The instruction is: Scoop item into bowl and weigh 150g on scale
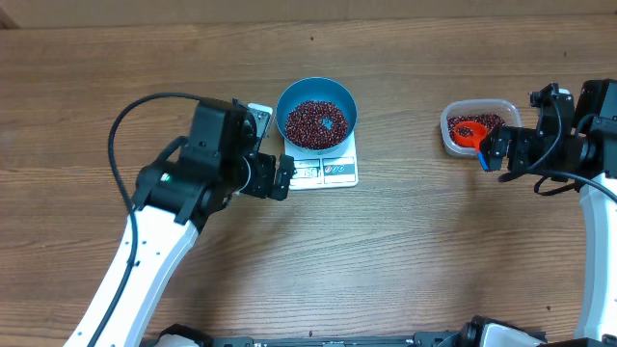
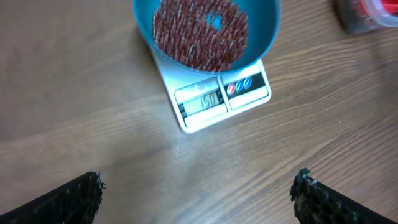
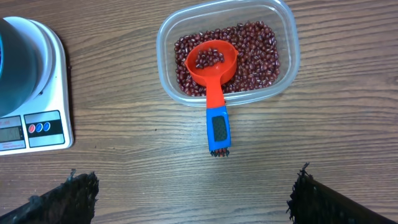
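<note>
The light blue bowl stands on the white scale, holding a layer of dark red beans. In the left wrist view the bowl and scale lie ahead; the display's digits are blurred. My left gripper hovers just left of the scale, open and empty. To the right, the orange-red scoop rests in the clear tub on more beans, its blue-tipped handle over the rim. My right gripper stays open, short of that handle.
The tub sits on the wooden table right of the scale, with bare wood between them. The left arm stretches in from the lower left, the right arm from the right edge. The scale's corner shows at the right wrist view's left.
</note>
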{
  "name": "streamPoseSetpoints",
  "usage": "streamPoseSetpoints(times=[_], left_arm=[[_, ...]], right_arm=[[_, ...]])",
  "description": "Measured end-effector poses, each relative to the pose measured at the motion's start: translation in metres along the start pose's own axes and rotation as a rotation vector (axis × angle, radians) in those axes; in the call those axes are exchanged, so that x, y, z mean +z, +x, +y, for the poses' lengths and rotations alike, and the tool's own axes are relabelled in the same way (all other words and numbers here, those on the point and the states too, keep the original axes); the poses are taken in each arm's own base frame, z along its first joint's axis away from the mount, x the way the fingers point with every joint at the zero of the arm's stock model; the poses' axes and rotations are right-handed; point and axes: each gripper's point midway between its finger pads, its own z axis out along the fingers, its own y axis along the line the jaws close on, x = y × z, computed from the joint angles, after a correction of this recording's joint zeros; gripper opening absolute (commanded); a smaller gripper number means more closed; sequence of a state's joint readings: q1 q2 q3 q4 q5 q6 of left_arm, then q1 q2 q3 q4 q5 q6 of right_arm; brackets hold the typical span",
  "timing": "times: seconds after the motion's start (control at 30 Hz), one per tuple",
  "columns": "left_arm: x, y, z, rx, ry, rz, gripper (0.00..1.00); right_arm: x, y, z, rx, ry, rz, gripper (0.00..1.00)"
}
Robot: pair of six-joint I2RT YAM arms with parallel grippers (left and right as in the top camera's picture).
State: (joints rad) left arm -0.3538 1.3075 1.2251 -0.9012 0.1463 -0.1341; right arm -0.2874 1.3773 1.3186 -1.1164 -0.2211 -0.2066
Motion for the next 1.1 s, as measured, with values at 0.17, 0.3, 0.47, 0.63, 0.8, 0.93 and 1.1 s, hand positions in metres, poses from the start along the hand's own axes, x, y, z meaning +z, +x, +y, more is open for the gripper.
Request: streamPoseSetpoints(times=[0.17, 0.3, 0.47, 0.63, 0.8, 0.93, 1.1], left_arm=[[0.023, 0.013, -0.011, -0.048, 0.005, 0.087, 1.0], [0.043, 0.021, -0.024, -0.048, -0.013, 0.133, 0.99], [0.06, 0.031, -0.03, -0.065, -0.077, 0.173, 1.0], [0.069, 0.036, -0.029, -0.106, -0.145, 0.179, 1.0], [0.072, 0.037, -0.027, -0.13, -0.185, 0.176, 1.0], [0.073, 0.037, -0.025, -0.133, -0.2, 0.172, 1.0], [0.073, 0.037, -0.023, -0.138, -0.211, 0.168, 1.0]], right_arm=[[0.0, 0.0, 0.0, -0.001, 0.0, 0.0, 1.0], [0.0, 0.0, 0.0, 0.0, 0.0, 0.0, 1.0], [0.0, 0.0, 0.0, 0.0, 0.0, 0.0, 1.0], [0.0, 0.0, 0.0, 0.0, 0.0, 0.0, 1.0], [0.0, 0.0, 0.0, -0.001, 0.0, 0.0, 1.0], [0.0, 0.0, 0.0, 0.0, 0.0, 0.0, 1.0], [0.0, 0.0, 0.0, 0.0, 0.0, 0.0, 1.0]])
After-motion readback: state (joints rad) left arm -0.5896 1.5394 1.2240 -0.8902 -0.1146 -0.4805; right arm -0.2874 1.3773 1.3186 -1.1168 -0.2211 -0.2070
